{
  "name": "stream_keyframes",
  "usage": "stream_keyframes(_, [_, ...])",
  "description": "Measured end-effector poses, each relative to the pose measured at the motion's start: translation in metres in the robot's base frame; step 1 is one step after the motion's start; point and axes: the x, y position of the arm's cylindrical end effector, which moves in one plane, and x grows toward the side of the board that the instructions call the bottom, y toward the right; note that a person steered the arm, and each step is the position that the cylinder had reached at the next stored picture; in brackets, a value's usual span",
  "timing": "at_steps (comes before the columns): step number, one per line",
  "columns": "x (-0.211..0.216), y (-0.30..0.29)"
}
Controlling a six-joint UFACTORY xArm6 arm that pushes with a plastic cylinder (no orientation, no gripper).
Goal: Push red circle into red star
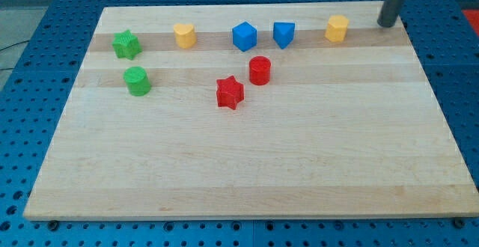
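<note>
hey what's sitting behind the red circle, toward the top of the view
Behind the red circle stand two blue blocks: a blue cube and a blue wedge-like block, both apart from it. Nothing lies on the circle. My tip is far off at the view's top right.

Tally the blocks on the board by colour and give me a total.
Green: 2, the green star and green circle
Yellow: 2, one yellow block toward the view's left, the other yellow block toward the right
Blue: 2, blue cube and blue triangle-like block
Red: 2, red circle and red star
Total: 8
</note>
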Motion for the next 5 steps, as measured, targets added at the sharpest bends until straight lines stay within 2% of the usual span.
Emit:
stream_keyframes(1, [0.001,-0.063])
stream_keyframes(3, [0.048,-0.062])
stream_keyframes(4, [0.094,-0.002])
stream_keyframes(5, [0.152,-0.06])
